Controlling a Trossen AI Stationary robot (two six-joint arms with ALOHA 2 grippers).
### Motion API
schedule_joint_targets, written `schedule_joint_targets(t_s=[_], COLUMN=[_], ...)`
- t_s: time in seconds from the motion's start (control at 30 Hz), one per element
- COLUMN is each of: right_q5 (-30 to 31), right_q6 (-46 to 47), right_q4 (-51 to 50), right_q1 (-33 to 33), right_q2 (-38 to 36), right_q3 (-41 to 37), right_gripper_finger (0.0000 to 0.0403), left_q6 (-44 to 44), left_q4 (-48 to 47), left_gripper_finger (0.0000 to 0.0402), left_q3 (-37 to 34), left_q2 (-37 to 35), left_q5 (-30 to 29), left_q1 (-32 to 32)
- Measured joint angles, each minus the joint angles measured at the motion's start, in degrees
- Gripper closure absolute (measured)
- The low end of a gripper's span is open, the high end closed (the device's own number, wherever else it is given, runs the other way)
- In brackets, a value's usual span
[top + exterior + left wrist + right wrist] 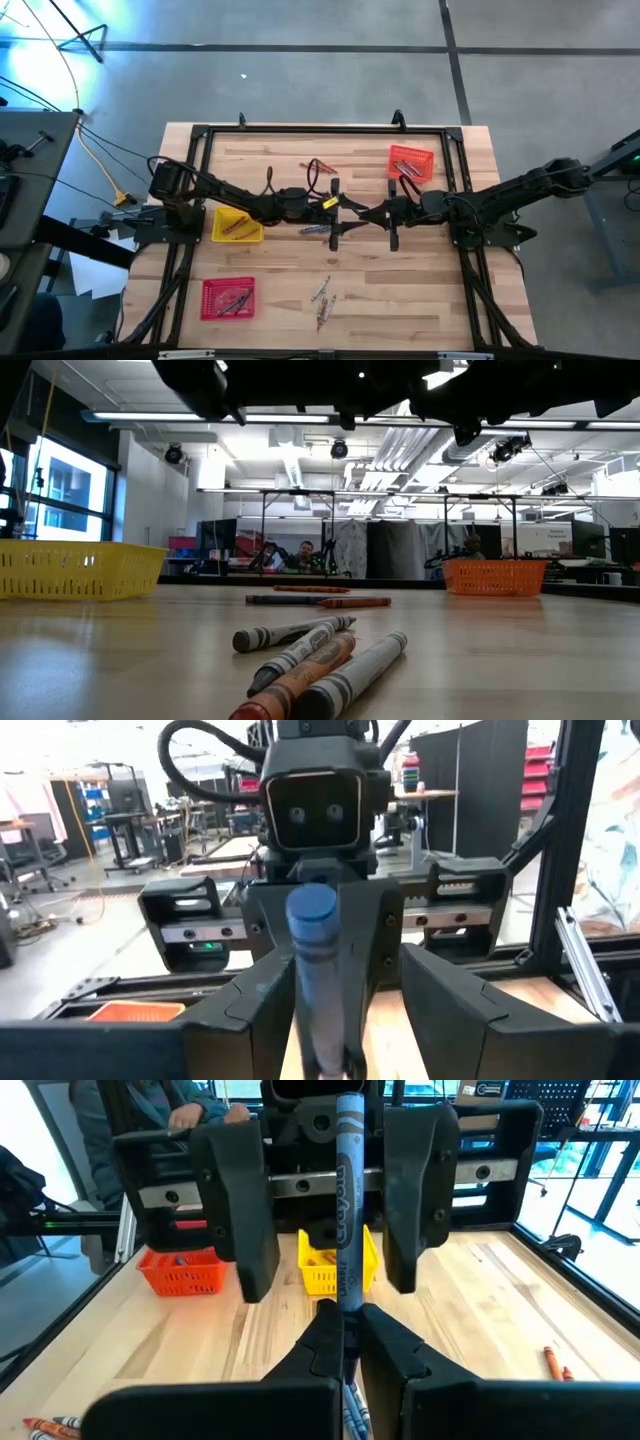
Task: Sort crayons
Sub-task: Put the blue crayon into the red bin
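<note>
Above the table middle, your right gripper clamps a blue crayon between the spread fingers of the left gripper, for handover.

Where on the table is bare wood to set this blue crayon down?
Bare wood lies between the red tray and the loose crayons, and right of those crayons. The centre is crowded: the right pincer, shut on the blue crayon, meets the open left pincer there, above more crayons.

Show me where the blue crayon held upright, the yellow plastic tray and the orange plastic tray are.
Blue crayon (347,1210), right wrist view, paper-wrapped middle.
Yellow plastic tray (236,227), high view, inside.
Orange plastic tray (495,577), low view, front wall.
</note>
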Motion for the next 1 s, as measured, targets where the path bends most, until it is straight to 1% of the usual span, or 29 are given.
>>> schedule_joint_targets(t_s=[0.2, 0.3, 0.4, 0.6, 0.63, 1.0], right_q5=[-0.02, 0.0, 0.0, -0.01, 0.0, -0.04], right_q6=[0.36, 1.29, 1.35, 1.32, 1.31, 1.33], right_q4=[-0.43, -0.89, -1.58, -1.66, -1.74, -1.73], right_q1=[0.0, 0.0, 0.0, 0.0, 0.0, 0.02], right_q2=[0.0, 0.0, 0.0, 0.0, 0.0, 0.0], right_q3=[0.0, 0.0, 0.0, 0.0, 0.0, 0.0], right_gripper_finger=[0.0398, 0.0398, 0.0398, 0.0398, 0.0398, 0.0398], left_q6=[0.58, 0.57, 0.46, -0.46, -0.66, -0.58], left_q4=[-1.15, -1.25, -1.6, -1.91, -2.07, -2.15], left_gripper_finger=[0.0236, 0.0251, 0.0285, 0.0382, 0.039, 0.0397], left_q3=[-0.02, -0.02, -0.02, -0.02, -0.02, -0.02], left_q2=[-0.39, -0.39, -0.61, -0.63, -0.65, -0.67], left_q5=[0.77, 1.83, 3.27, 4.6, 4.69, 4.66], left_q1=[0.39, 0.75, 1.19, 1.82, 1.83, 1.85])
